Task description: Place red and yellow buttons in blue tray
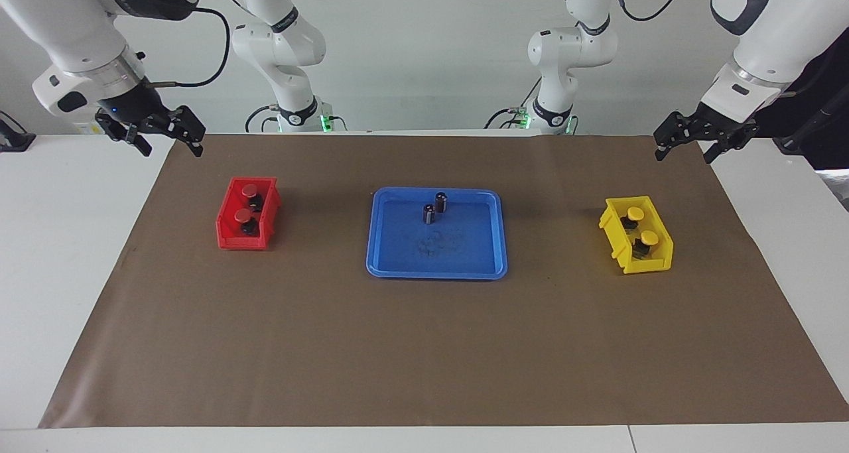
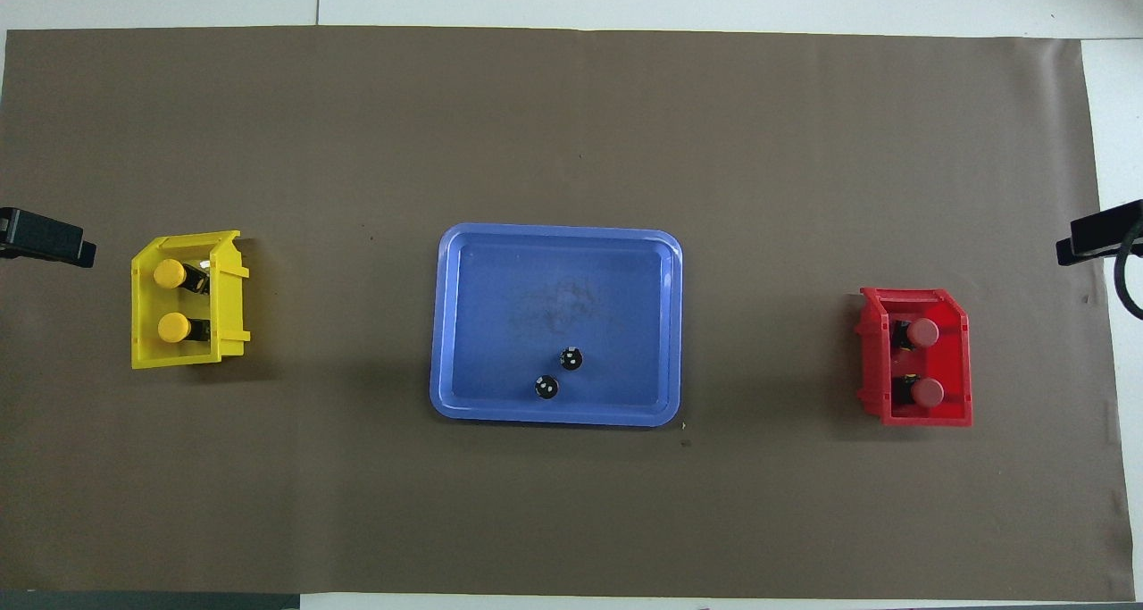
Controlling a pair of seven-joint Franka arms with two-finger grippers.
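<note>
Right now the large flat blue plastic tray [image 1: 436, 264] [image 2: 464, 324] w/ rounded corners sits mid-surface on the brown paper mat [image 1: 424, 347] [image 2: 571, 128]. Inside it, at about 6 o'clock in the overhead view, two dark capless cylinders [image 1: 435, 208] [image 2: 558, 372] stand upright, just beside each other, apart from the rim.

The two red-capped push buttons on black bases [image 1: 247, 208] [image 2: 920, 361] lie in the small red plastic bin [image 1: 232, 238] [image 2: 924, 413] toward the right arm's end, approx. 3 o'clock from the tray in the overhead view. The two yellow-capped push buttons on black bases [image 1: 639, 227] [image 2: 178, 301] lie in the small yellow plastic bin [image 1: 647, 262] [image 2: 143, 315] toward the left arm's end, approx. 9 o'clock. No button is in the tray.

Left end effector [image 1: 686, 149] hangs by the middle of the mat's left edge near the white surface [image 1: 783, 241], fingers spread wide, holding nothing. Right end effector [image 1: 169, 144] hangs by the middle of the mat's right edge, also wide and empty. Both are well apart from the bins.
</note>
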